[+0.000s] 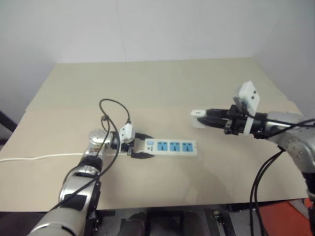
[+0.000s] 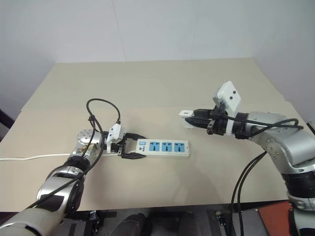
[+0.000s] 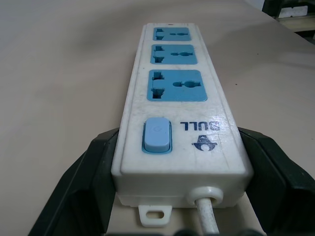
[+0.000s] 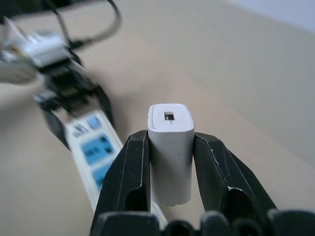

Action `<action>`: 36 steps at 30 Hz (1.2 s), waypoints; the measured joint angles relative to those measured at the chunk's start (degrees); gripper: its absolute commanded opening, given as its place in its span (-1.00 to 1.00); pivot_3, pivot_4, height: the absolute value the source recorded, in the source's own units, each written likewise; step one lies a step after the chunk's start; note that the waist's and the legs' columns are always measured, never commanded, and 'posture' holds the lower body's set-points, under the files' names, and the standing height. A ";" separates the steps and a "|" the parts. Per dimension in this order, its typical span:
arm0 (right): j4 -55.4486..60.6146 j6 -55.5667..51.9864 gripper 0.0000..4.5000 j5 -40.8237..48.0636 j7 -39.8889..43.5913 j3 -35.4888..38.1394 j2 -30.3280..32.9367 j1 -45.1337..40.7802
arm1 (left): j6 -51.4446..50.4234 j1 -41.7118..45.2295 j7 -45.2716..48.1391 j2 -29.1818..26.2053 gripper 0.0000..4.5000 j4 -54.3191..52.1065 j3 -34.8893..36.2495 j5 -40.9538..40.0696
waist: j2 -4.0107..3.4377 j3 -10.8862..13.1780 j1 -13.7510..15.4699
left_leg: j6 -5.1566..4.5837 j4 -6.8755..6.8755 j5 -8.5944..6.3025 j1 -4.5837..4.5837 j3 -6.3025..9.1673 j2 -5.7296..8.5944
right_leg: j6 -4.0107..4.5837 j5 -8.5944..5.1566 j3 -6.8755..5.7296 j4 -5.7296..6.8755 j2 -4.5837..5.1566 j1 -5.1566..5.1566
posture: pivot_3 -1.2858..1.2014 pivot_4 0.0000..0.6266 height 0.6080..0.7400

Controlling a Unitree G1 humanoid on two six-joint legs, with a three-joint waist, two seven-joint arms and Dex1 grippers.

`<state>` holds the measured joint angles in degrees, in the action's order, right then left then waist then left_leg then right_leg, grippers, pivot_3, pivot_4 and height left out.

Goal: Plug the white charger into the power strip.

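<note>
The power strip [image 2: 162, 147] lies flat on the tan table [image 2: 162, 83], its three blue sockets facing up. The left gripper [image 2: 132, 149] is clamped on the strip's switch end, one black finger [image 3: 81, 182] against each long side, where the thin white cord [image 1: 39, 157] leaves it. The right gripper [image 2: 193, 119], raised above the table to the right of the strip and apart from it, is closed on the white charger [image 4: 170, 147], pinched between its two fingers [image 4: 125, 172].
</note>
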<state>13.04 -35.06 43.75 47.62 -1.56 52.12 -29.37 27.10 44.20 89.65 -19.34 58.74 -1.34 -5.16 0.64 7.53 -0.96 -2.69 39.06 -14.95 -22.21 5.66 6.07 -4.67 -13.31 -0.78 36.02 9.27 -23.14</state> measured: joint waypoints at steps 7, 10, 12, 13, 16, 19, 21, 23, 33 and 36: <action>-9.71 7.97 -0.51 -1.50 9.56 0.82 -11.69 -2.98 | -4.83 -3.90 -0.33 -0.54 0.45 -7.91 -1.08 -1.78 | 0.00 0.00 -0.01 | 0.12 -0.05 0.07 0.01 0.01 0.00 | 0.01 0.00 0.05 0.00 -0.01 -0.05 | 0.03 -0.52 1.00; -15.47 10.28 -0.51 -2.84 12.30 0.92 -15.62 -5.99 | -6.86 -4.92 -0.37 -1.08 0.45 -10.93 -1.58 -2.03 | 0.00 0.00 -0.02 | 0.18 -0.06 0.10 0.00 0.01 -0.01 | 0.02 0.01 0.06 0.00 -0.01 -0.08 | 0.03 -0.52 1.00; -18.41 12.40 -0.51 -4.78 13.76 0.75 -17.54 -7.25 | -7.92 -5.36 -0.35 -1.52 0.45 -12.64 -1.88 -2.14 | 0.00 0.00 0.03 | 0.20 -0.07 0.11 0.01 0.03 -0.01 | 0.02 0.01 0.05 0.02 -0.02 -0.09 | 0.03 -0.52 1.00; -19.92 13.39 -0.51 -5.33 14.96 0.73 -18.65 -7.62 | -8.56 -5.77 -0.34 -1.78 0.45 -13.44 -1.96 -2.36 | 0.00 0.00 0.00 | 0.20 -0.09 0.11 0.02 0.03 -0.02 | 0.02 0.01 0.06 0.01 -0.02 -0.10 | 0.03 -0.52 1.00; -23.19 15.03 -0.51 -6.60 18.64 0.39 -21.24 -7.69 | -9.61 -6.45 -0.51 -2.17 0.45 -14.69 -2.25 -2.93 | 0.00 0.00 -0.02 | 0.23 -0.09 0.13 -0.01 0.05 -0.01 | 0.03 0.01 0.05 0.03 -0.02 -0.13 | 0.03 -0.52 1.00; -25.61 17.14 -0.51 -7.15 22.03 0.32 -23.29 -7.69 | -10.23 -6.60 -0.93 -2.65 0.45 -15.69 -2.45 -3.02 | -0.01 0.00 -0.05 | 0.24 -0.09 0.13 -0.01 0.05 -0.01 | 0.03 0.01 0.06 0.03 -0.02 -0.13 | 0.03 -0.52 1.00; -26.76 19.24 -0.51 -7.52 24.75 0.34 -24.63 -7.69 | -10.87 -6.85 -1.08 -2.89 0.45 -16.32 -2.50 -3.25 | -0.01 0.00 -0.07 | 0.24 -0.09 0.13 0.00 0.06 -0.01 | 0.03 0.01 0.06 0.04 -0.02 -0.13 | 0.03 -0.52 1.00; -28.02 20.27 -0.51 -7.68 26.84 0.34 -25.27 -7.83 | -11.09 -7.11 -1.24 -2.95 0.45 -16.78 -2.55 -3.39 | -0.01 0.00 -0.08 | 0.24 -0.09 0.13 0.00 0.06 -0.01 | 0.03 0.01 0.07 0.03 -0.02 -0.13 | 0.03 -0.52 1.00; -35.99 24.00 -0.51 -11.42 34.65 -0.72 -30.58 -9.22 | -12.46 -8.41 -2.30 -3.26 0.45 -19.44 -3.62 -4.05 | -0.02 0.00 -0.10 | 0.27 -0.10 0.14 0.01 0.07 -0.01 | 0.04 0.01 0.08 0.07 -0.02 -0.16 | 0.03 -0.52 1.00; -38.73 24.88 -0.51 -13.14 35.74 -2.04 -32.62 -9.58 | -12.57 -8.63 -2.55 -3.37 0.45 -20.10 -3.85 -4.07 | -0.03 0.00 -0.10 | 0.28 -0.10 0.15 0.01 0.09 0.00 | 0.04 0.01 0.08 0.07 -0.02 -0.16 | 0.03 -0.52 1.00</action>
<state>-25.69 -10.18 30.61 83.36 -3.59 19.50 -38.95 14.53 35.57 87.10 -22.71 38.64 -5.20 -9.22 0.61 7.53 -1.06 -2.41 38.96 -14.81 -22.21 5.75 6.07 -4.63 -13.29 -0.71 36.09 9.26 -23.30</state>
